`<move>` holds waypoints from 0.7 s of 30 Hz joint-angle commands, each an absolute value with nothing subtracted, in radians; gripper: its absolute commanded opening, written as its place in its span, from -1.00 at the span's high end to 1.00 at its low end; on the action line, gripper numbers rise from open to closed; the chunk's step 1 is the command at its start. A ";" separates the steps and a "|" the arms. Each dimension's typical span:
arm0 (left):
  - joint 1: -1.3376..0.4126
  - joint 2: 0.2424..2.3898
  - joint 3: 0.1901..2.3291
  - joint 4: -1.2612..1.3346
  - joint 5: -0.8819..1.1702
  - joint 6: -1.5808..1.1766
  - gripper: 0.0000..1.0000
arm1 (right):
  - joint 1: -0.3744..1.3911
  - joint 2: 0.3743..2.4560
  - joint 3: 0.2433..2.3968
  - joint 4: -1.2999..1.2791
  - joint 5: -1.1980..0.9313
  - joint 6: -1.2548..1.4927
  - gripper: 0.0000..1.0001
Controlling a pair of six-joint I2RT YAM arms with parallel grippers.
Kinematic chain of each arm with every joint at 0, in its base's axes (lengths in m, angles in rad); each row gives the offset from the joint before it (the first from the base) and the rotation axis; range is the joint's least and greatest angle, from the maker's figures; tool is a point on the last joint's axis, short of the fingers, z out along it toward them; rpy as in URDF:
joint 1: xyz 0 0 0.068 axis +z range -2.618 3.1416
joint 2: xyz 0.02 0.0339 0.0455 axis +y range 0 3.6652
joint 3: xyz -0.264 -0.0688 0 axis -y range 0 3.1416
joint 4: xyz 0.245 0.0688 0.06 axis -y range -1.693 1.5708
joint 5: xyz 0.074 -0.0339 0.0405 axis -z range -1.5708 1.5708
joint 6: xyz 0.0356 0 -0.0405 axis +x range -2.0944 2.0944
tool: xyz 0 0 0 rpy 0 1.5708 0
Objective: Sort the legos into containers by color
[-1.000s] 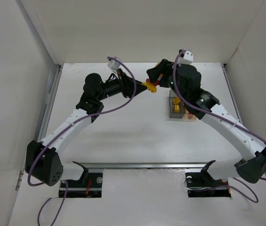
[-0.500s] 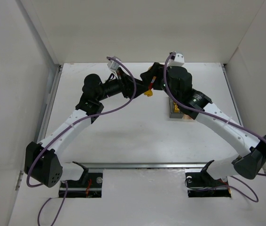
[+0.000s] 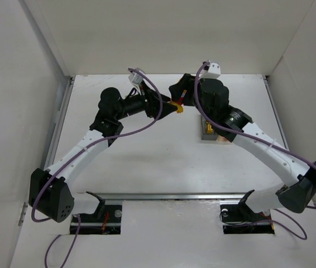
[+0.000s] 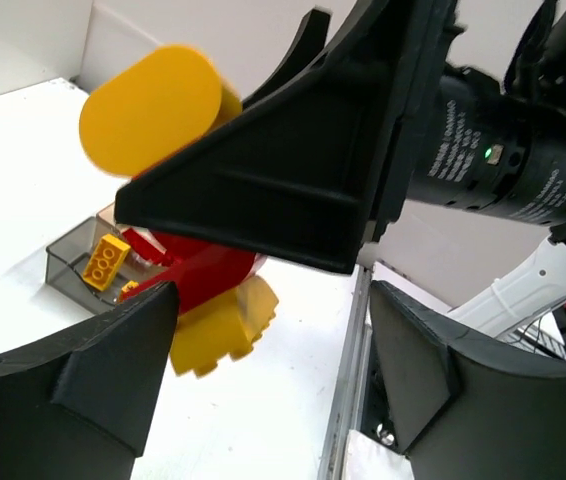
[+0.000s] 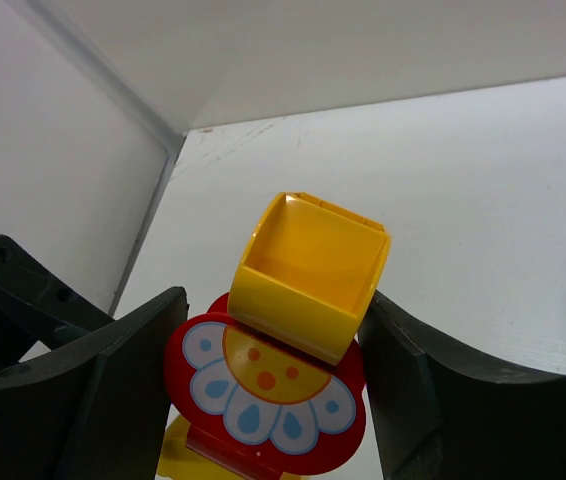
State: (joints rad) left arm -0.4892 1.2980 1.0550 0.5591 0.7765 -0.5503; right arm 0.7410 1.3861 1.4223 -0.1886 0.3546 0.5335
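Note:
A stack of joined legos hangs in the air between the two arms: a yellow brick [image 5: 313, 265] on a red flower-printed piece [image 5: 263, 400], small in the top view as the stack [image 3: 176, 106]. My right gripper [image 5: 273, 300] is shut on it, one finger on each side. My left gripper [image 4: 273, 300] faces it with its fingers [image 4: 73, 390] spread apart; the stack's lower yellow brick [image 4: 221, 328] hangs just beside the left one, not pinched. The dark grey container [image 4: 63, 268] holds a yellow lego [image 4: 106, 262]. In the top view the containers [image 3: 207, 133] lie mostly under my right arm.
White walls enclose the table on the left, back and right. A metal rail [image 3: 169, 196] runs along the near edge in front of the arm bases. The right arm's wrist [image 4: 503, 150] fills the upper right of the left wrist view.
My left gripper has opened and let go of the lego stack, which stays in the right gripper. The right arm swung slightly left and is still moving.

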 commanded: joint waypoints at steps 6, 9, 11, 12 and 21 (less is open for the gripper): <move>-0.476 1.276 1.118 0.529 0.825 -0.535 -0.64 | 0.749 1.267 1.388 0.058 0.393 0.401 1.00; -0.476 1.285 1.163 0.529 0.834 -0.546 -0.67 | 0.749 1.267 1.379 0.080 0.364 0.391 1.00; -0.476 1.285 1.186 0.529 0.834 -0.555 -0.67 | 0.749 1.267 1.379 0.080 0.354 0.391 1.00; -0.476 1.296 1.186 0.529 0.834 -0.567 -0.64 | 0.749 1.267 1.379 0.080 0.354 0.391 1.00; -0.476 1.305 1.215 0.565 0.856 -0.630 -0.68 | 0.749 1.247 1.336 0.132 0.347 0.391 1.00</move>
State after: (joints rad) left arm -0.4797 1.3079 1.1698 0.5053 0.8307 -0.5953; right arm 0.7410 1.2835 1.3430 0.0261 0.3458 0.4057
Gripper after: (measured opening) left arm 0.837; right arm 0.710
